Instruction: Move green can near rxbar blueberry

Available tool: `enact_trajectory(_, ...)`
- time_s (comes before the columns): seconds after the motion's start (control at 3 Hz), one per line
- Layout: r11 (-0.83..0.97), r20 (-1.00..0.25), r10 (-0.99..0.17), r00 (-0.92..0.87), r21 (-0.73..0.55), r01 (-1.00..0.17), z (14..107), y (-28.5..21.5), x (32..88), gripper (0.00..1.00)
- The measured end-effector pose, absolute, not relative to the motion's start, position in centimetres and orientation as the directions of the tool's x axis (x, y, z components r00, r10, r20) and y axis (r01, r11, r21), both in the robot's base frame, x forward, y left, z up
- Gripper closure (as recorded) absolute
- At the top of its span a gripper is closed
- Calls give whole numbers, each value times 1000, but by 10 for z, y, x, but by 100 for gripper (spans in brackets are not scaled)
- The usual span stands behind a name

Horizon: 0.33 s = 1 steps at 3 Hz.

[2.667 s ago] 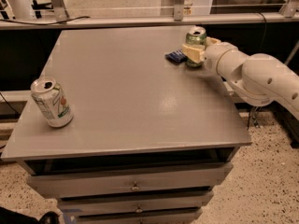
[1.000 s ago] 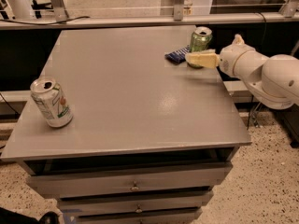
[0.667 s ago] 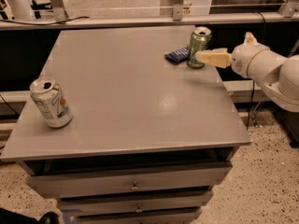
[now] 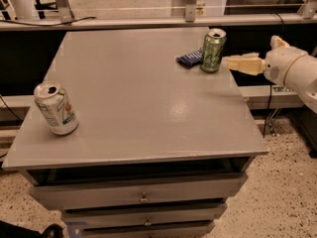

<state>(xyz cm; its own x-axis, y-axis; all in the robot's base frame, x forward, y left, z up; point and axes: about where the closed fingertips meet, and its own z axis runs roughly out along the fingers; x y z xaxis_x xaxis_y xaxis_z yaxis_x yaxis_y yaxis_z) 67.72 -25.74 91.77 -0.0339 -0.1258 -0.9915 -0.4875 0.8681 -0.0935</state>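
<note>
The green can [image 4: 213, 50] stands upright near the far right edge of the grey table [image 4: 143, 113]. The rxbar blueberry [image 4: 189, 59], a flat dark-blue bar, lies just left of the can, touching or almost touching its base. My gripper [image 4: 227, 61] is to the right of the can, just off the table's right edge. Its pale fingers [image 4: 243, 64] point left at the can. It is open, empty and a small gap away from the can.
A white-and-silver can [image 4: 56, 108] with green and red marks stands upright at the table's front left. Drawers [image 4: 143, 197] sit under the tabletop. A metal rail [image 4: 148, 22] runs behind the table. Speckled floor lies to the right.
The gripper has let go of the green can and drawn back to the right, off the table edge. The can stays upright beside the blue bar.
</note>
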Motion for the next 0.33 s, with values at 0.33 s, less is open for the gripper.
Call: enact_trajectory(0.33,868,-991,-126,-34,-93,-488,918,-257,677,0)
